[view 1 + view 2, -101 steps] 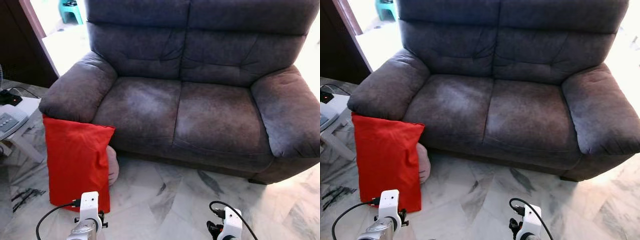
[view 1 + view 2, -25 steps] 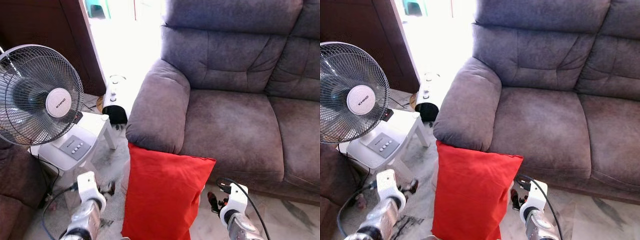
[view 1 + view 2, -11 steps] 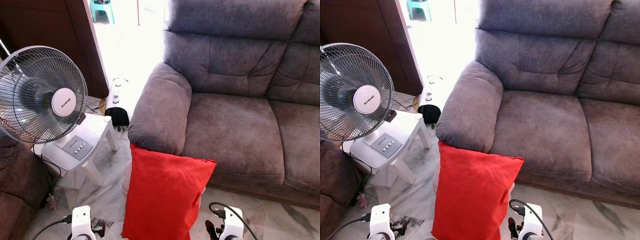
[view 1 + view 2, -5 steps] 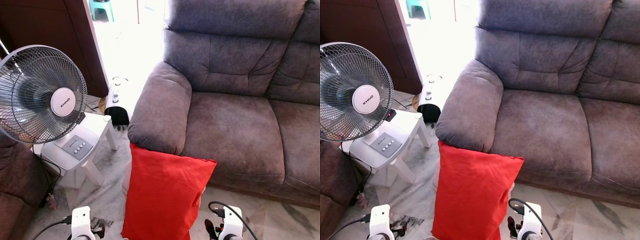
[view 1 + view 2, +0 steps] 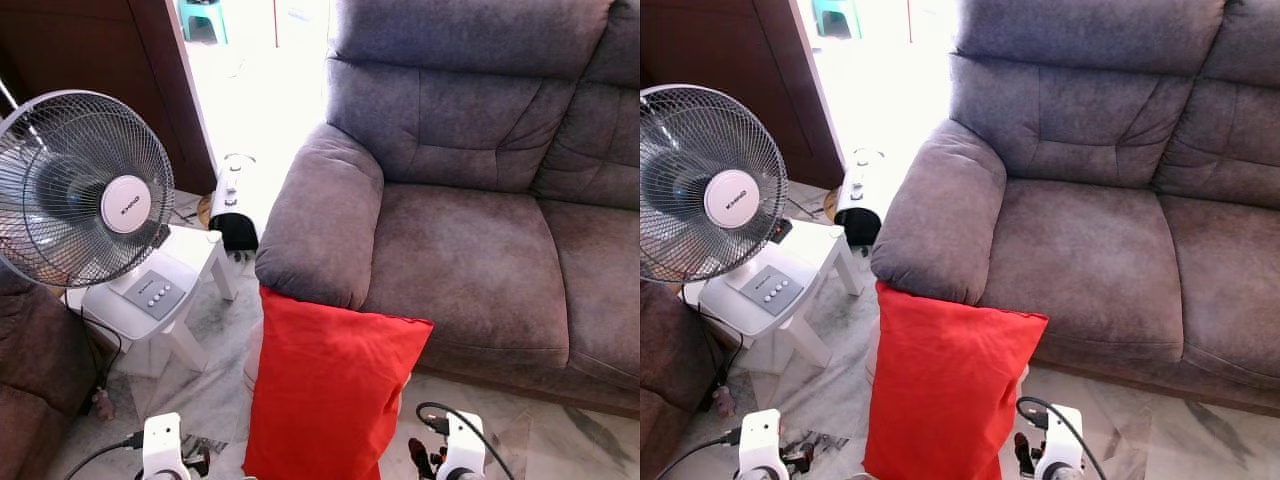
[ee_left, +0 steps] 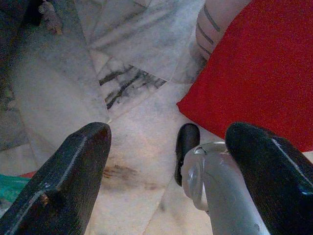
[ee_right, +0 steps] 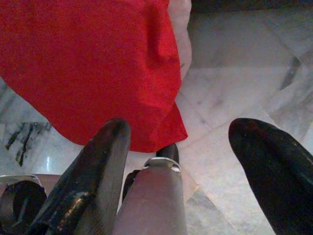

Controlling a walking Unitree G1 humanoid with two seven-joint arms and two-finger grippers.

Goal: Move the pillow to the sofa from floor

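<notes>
At the far left of the head view a standing fan [image 5: 85, 190] sat on a small white table [image 5: 160, 295], its controls facing the room and its cord trailing to the marble floor [image 5: 215, 385], so this corner was crowded and offered little room to step. Lower left, the left claw [image 6: 166, 186] hung low over the floor with its black fingers [image 6: 63, 181] spread wide and nothing between them, just beside the pillow's lower corner. In the lower middle of the frame the red pillow [image 5: 330, 395] stood on edge on the floor, its upper edge leaning against the front of the sofa's armrest [image 5: 320, 230]; that lean probably kept it upright. A pale striped cushion [image 6: 212, 22] lay behind it. Lower right, the right claw [image 7: 186, 166] was likewise released and empty, poised near the pillow's other lower corner, so the two claws flanked it, apparently for a two-sided grasp. Across the right half, the grey sofa [image 5: 470, 250] presented a bare seat, the likely destination.
</notes>
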